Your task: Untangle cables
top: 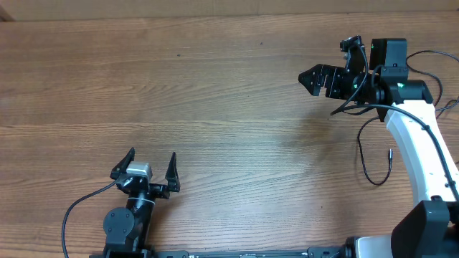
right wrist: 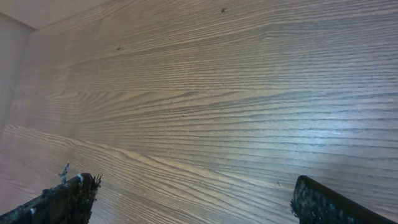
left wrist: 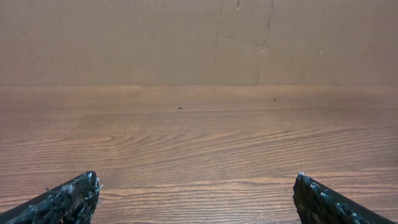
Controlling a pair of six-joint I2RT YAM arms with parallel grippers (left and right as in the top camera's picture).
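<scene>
**Overhead view.** The wooden table [top: 215,93] fills the frame. The left claw [top: 152,152] sits at the near left edge, pointing toward the far side. It is released: its two fingers are spread wide with only bare wood between them. A black wire [top: 72,211] curves from its arm toward the near edge.

The right claw [top: 307,77] is at the far right, turned to point left. From this angle I cannot tell how its fingers are set.

One thin black cable [top: 367,172] lies on the table at the right, just beside the white arm link [top: 419,150]. It runs down from under the claw's mount, bends in a loop at its near end, and rises to a small plug [top: 389,153]. The cable is nearer than the right claw and well apart from the left claw. Neither claw touches it.

**Left wrist view.** The left claw [left wrist: 196,177] is released. One dark finger [left wrist: 68,199] shows in each lower corner, with bare table [left wrist: 199,137] between them. A brown panel [left wrist: 186,37] stands at the far edge. The cable is not in this view.

**Right wrist view.** The right claw [right wrist: 194,182] is also released. Its fingers [right wrist: 62,199] are far apart in the lower corners and hold nothing. Wood grain of the table [right wrist: 217,93] lies ahead, with a bit of the panel at the top left. The cable is not in this view.
</scene>
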